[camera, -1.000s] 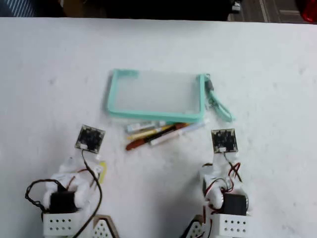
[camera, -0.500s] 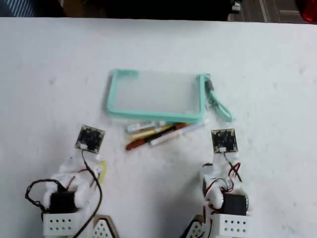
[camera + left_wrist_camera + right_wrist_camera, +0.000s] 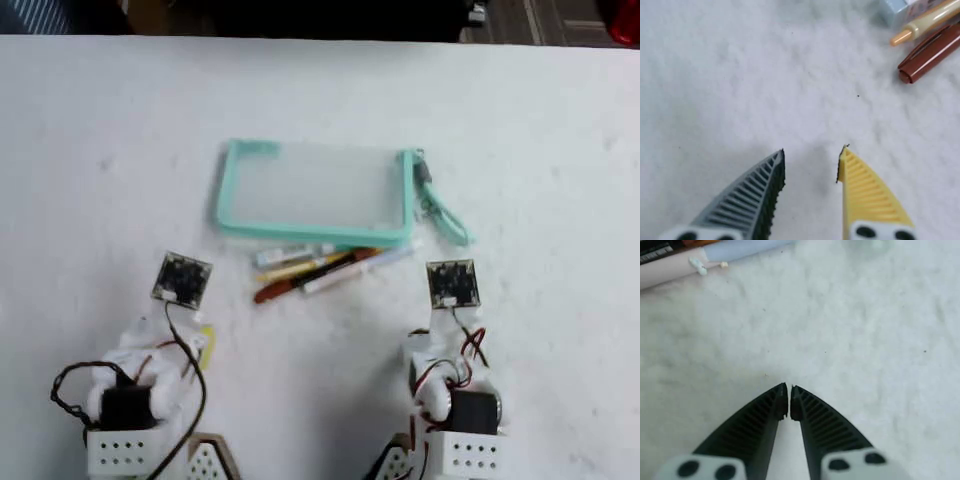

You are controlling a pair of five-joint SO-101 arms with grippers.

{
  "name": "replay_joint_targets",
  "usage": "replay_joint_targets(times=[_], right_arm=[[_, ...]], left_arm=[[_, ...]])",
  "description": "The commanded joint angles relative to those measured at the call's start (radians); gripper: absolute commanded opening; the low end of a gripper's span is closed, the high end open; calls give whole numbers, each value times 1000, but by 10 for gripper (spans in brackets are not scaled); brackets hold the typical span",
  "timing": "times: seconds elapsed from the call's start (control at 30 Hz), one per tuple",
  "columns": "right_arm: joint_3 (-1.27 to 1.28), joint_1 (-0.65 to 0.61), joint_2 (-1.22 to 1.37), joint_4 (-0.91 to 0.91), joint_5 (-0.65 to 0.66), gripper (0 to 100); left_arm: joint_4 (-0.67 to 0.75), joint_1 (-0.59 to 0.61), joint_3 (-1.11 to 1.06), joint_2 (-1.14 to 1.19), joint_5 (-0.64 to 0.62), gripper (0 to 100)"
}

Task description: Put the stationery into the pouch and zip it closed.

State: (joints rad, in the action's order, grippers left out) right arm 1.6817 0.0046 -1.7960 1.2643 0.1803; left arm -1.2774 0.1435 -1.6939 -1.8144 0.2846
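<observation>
Across the whole high view spreads the white table [image 3: 90, 110]. Just above the middle of the frame the pouch [image 3: 310, 190] lies flat on it, clear-faced with a mint-green border. A green strap [image 3: 442, 216] trails from its right end toward the lower right. Whether its zip is open or closed cannot be told.

At the lower left of the frame sits the left arm [image 3: 135, 395], and at the lower right the right arm [image 3: 455, 405]. Each has a small dark wrist camera board at its upper end, pointing toward the pouch.

Between the two arms and just below the pouch's lower edge, the stationery [image 3: 325, 265] lies outside the pouch in a loose bundle of pens slanting up to the right.

The left gripper [image 3: 812, 150] hovers over bare table with its jaws parted and nothing between them. One is a grey finger [image 3: 752, 197], the other a yellow finger [image 3: 867, 195]. Near it the ends of a brown pen [image 3: 930, 52] and a tan pen [image 3: 920, 25] lie side by side.

The right gripper [image 3: 789, 388] is black, its two tips drawn together almost to touching, and it holds nothing. Well beyond it lies a pale blue and pinkish-white pen [image 3: 665, 272].
</observation>
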Motion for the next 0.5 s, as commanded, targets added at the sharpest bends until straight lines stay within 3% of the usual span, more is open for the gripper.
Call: replay_joint_targets(times=[0.0, 0.2, 0.47], right_arm=[[9, -12, -4, 4, 8, 18], [9, -13, -4, -108, 9, 18], [9, -13, -4, -265, 9, 18]], left_arm=[[-6, 1, 2, -8, 0, 196], [9, 1, 2, -8, 0, 196], [199, -1, 2, -8, 0, 196]])
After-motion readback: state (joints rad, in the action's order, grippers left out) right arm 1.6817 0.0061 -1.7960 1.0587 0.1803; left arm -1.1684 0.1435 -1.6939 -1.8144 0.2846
